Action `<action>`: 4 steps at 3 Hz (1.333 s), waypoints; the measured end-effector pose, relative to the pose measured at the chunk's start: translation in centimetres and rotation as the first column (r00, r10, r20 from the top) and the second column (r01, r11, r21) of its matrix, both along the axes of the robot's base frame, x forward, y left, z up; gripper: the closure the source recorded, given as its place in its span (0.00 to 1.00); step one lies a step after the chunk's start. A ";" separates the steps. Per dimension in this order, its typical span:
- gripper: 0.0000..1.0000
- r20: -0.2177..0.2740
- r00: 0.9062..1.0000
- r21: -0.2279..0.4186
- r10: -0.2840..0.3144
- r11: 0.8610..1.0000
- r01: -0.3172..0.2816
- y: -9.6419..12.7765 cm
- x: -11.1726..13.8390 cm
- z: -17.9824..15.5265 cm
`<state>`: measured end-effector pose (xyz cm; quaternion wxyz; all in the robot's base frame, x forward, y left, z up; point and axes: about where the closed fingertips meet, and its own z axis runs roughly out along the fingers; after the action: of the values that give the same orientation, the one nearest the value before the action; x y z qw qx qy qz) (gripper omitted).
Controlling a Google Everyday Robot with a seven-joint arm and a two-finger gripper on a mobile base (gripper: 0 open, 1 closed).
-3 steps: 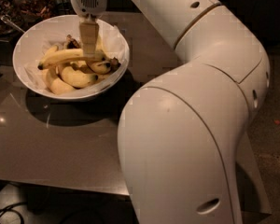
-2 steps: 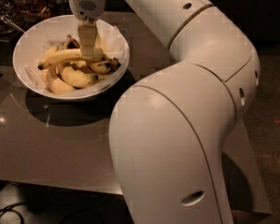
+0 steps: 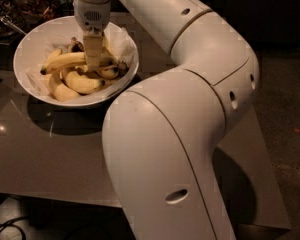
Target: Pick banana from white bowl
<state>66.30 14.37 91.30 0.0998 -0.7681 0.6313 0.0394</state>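
The white bowl (image 3: 40, 36) stands at the far left of a grey table. The long, slim banana (image 3: 65, 61) lies across the top of the fruit in it, dark tip to the left. Shorter, plumper bananas (image 3: 80, 83) lie below it. My gripper (image 3: 93, 54) reaches straight down into the middle of the bowl and sits on the right half of the long banana, covering that part of it. The banana rests level on the other fruit.
My bulky white arm (image 3: 190, 84) bends across the right and front of the view and hides much of the table (image 3: 50, 154). Dark clutter (image 3: 20, 4) lies behind the bowl at the top left. The table's front edge is near the bottom.
My arm's elbow has swung left and slightly farther from the camera. The gripper has moved lower, and the long banana stays in the same spot in the bowl.
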 end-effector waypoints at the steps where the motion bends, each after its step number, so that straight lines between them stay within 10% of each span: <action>1: 0.60 -0.014 1.000 -0.018 0.000 1.000 0.000 -0.3 0.0 -0.8; 3: 1.00 0.042 0.999 0.028 -0.009 1.000 0.008 0.6 1.1 -0.7; 4: 1.00 0.097 0.994 0.048 -0.051 0.998 0.047 -0.8 0.0 0.8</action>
<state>66.30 13.58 92.09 0.1492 -0.7509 0.6432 0.0134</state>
